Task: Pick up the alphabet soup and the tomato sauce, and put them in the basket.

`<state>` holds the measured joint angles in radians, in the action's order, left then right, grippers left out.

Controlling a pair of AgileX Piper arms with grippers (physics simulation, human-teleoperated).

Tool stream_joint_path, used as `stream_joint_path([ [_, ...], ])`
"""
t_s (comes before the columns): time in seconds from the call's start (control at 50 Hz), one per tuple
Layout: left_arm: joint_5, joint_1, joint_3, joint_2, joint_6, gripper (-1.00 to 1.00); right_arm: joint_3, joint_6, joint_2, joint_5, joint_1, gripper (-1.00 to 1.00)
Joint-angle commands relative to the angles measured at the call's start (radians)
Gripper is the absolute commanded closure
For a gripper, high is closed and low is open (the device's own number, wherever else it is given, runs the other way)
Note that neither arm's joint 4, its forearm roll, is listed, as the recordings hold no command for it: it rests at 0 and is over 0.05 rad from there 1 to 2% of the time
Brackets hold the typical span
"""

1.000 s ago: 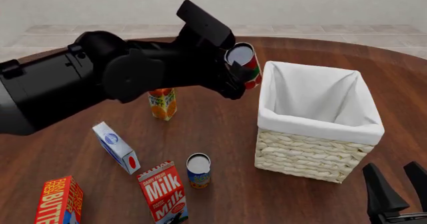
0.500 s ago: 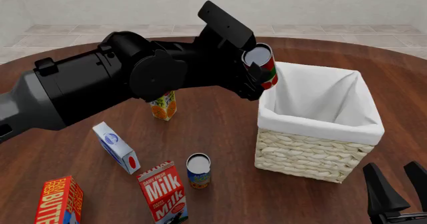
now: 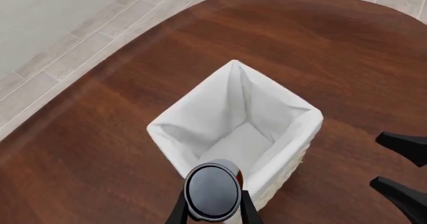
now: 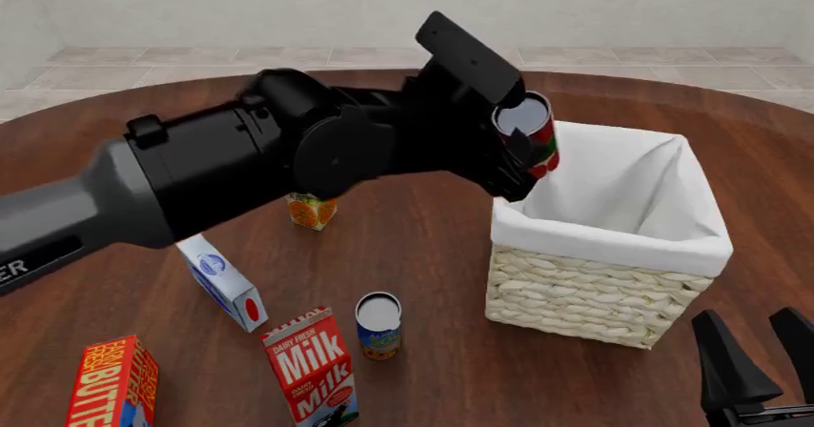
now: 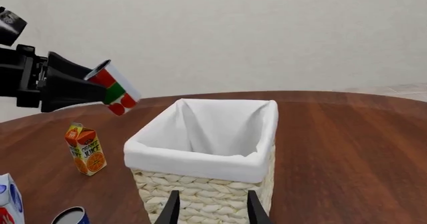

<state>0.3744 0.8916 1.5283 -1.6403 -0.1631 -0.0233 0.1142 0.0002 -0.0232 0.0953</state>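
Observation:
My left gripper (image 4: 519, 141) is shut on the tomato sauce (image 4: 536, 139), a red can with a green band and grey top. It holds the can tilted in the air above the left rim of the basket (image 4: 598, 298). The can shows in the left wrist view (image 3: 213, 190) over the basket's near rim (image 3: 300, 134), and in the right wrist view (image 5: 115, 90) to the left of the basket (image 5: 200, 189). The alphabet soup (image 4: 377, 325) stands on the table left of the basket; its top shows in the right wrist view (image 5: 70, 216). My right gripper (image 4: 761, 360) is open and empty at the front right.
An orange juice carton (image 4: 309, 210) stands behind the left arm. A blue and white carton (image 4: 223, 281), a milk carton (image 4: 311, 367) and a butter box (image 4: 113, 384) stand at the front left. The table's round edge (image 3: 80, 74) runs beyond the basket.
My left arm has carried the tomato sauce to the right, from short of the basket to above its left rim. The right gripper has not moved.

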Motion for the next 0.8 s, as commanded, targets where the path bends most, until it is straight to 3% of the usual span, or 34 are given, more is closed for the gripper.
stream_joint_path([
  [0.02,-0.009,0.019,0.027,-0.028,-0.019,1.0,-0.003,0.003,0.0,0.001,-0.005,-1.0],
  [0.8,-0.013,0.022,0.119,-0.165,-0.048,1.0,-0.004,0.011,0.0,0.0,-0.008,-1.0],
])
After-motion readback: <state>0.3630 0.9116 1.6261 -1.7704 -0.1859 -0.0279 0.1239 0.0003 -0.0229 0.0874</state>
